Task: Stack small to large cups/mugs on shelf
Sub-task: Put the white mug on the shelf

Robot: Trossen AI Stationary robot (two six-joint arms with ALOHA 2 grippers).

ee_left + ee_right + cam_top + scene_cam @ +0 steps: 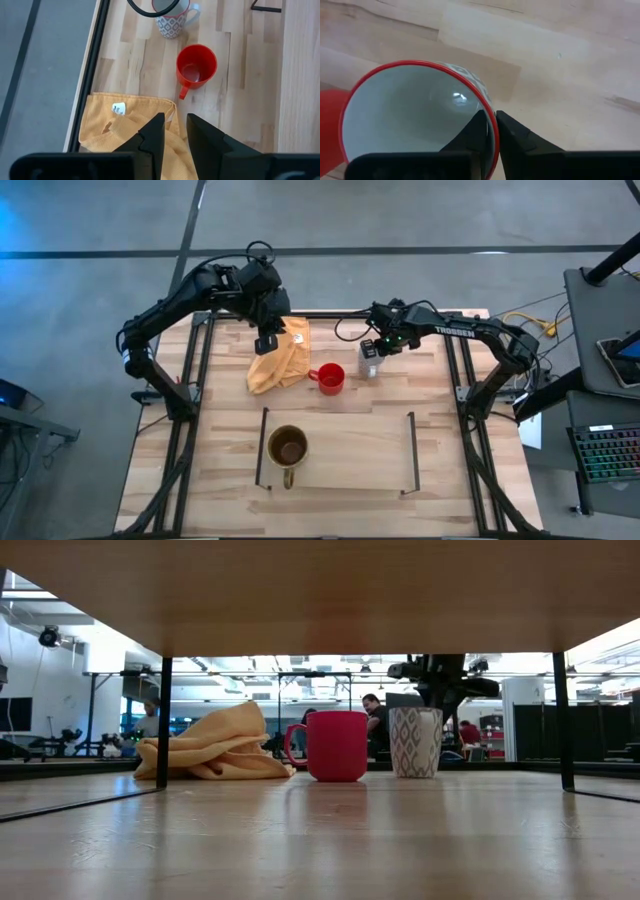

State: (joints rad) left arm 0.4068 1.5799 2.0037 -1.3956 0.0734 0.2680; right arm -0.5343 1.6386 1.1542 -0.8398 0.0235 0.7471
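The white/grey patterned mug [369, 361] [415, 741] stands upright on the tabletop, beyond the shelf's far edge. My right gripper [381, 346] [491, 131] is at its rim, shut on it. The small red mug [331, 378] [335, 745] [196, 65] stands on its base just left of it. The olive-brown mug [287, 448] sits on the left part of the shelf [350, 455], a light-wood board with black rails. My left gripper [266, 340] [174, 131] hovers over the yellow cloth [279, 362], its fingers a little apart and touching nothing. My right gripper pinches the white/grey mug's wall at the red-edged rim [493, 120], one finger [478, 131] inside the mug and one [512, 132] outside. The fingers come from above, pointing down. The mug stays upright with its base [415, 774] on the table.
The crumpled yellow cloth [210, 745] [125, 125] lies on the table's far left, next to the red mug. The shelf's right part is bare board, with a black rail [410, 450] at each short end. People and equipment show in the room behind the table.
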